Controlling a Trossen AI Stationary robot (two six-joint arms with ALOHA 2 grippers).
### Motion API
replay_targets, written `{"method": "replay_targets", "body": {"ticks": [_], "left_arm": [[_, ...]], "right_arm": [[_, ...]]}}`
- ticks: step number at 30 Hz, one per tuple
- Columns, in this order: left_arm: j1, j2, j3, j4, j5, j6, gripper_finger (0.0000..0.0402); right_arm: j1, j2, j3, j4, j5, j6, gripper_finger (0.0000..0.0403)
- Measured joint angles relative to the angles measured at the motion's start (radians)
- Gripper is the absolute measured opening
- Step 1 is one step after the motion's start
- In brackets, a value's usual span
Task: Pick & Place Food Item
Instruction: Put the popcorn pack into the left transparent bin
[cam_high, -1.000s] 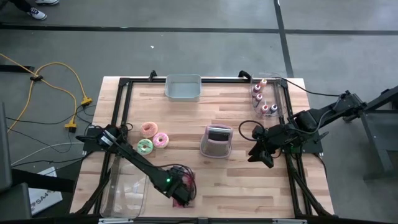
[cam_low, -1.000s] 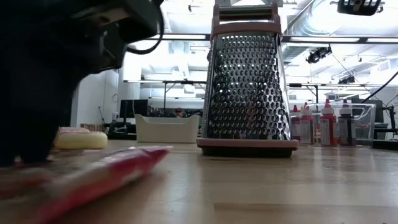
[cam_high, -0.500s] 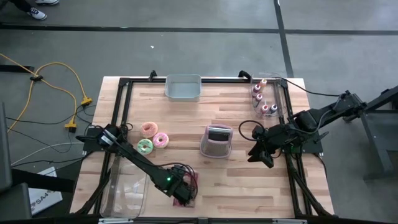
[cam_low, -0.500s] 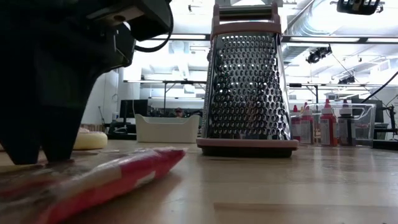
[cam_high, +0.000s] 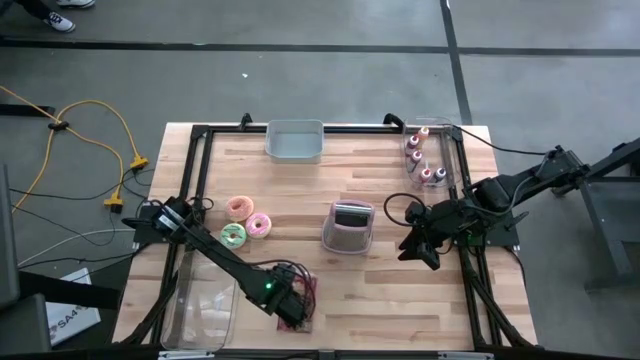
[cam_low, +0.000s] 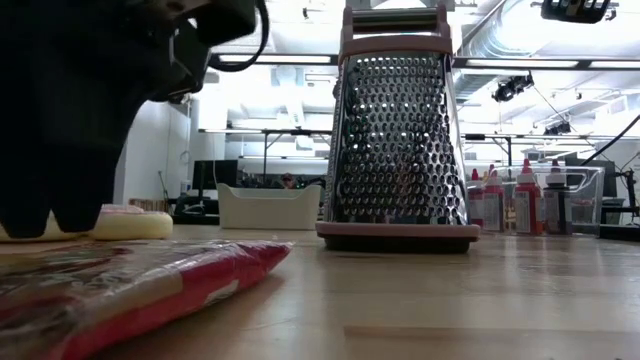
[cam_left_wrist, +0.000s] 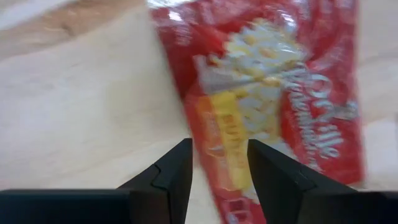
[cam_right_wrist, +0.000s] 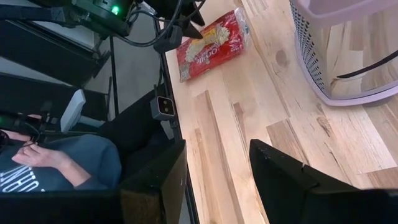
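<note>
Near the table's front edge: red crinkly plastic snack packet (cam_high: 303, 297) printed with yellow popcorn, lying flat on the pale wooden butcher-block table (cam_high: 390, 290), left of the middle.
Left gripper (cam_high: 290, 310): poised over the packet's front end; its dark fingers (cam_left_wrist: 171, 174) stand parted above the packet without clamping it.
Right gripper (cam_high: 424, 253): waiting by the table's right edge, dark fingers (cam_right_wrist: 283, 174) parted with nothing between them.
Table's centre: pink-framed metal box grater (cam_high: 348, 227), upright, its steel faces perforated with small holes.
Left side: three ring doughnuts (cam_high: 246, 222) clustered together, touching, with pink and pale green icing.
Front left corner: clear plastic rectangular tub (cam_high: 203, 300); its contents cannot be told.
Back edge: shallow grey rectangular plastic bin (cam_high: 295, 140).
Back right corner: clear plastic container (cam_high: 433, 155) holding several small red-capped bottles (cam_high: 418, 158), standing upright.
Beyond the front edge: a person in a dark printed shirt (cam_right_wrist: 50, 165), seated.
</note>
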Motion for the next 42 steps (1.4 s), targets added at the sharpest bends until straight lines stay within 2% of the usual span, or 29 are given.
{"method": "replay_targets", "body": {"ticks": [6,20,32,42], "left_arm": [[-0.003,-0.004,0.000,-0.057,-0.015,-0.001,0.0145],[-0.004,0.016,-0.008,-0.038,-0.042,-0.001,0.0145],[-0.037,0.011,-0.016,-0.037,-0.112,-0.036,0.0145],[-0.051,0.009,-0.075,0.099,-0.118,-0.058,0.0145]], "right_arm": [[0.000,0.000,0.000,0.000,0.000,0.000,0.0165],[0.000,0.000,0.000,0.000,0.000,0.000,0.0165],[0.000,0.000,0.000,0.000,0.000,0.000,0.0165],[0.000,0.000,0.000,-0.001,0.000,0.000,0.0165]]}}
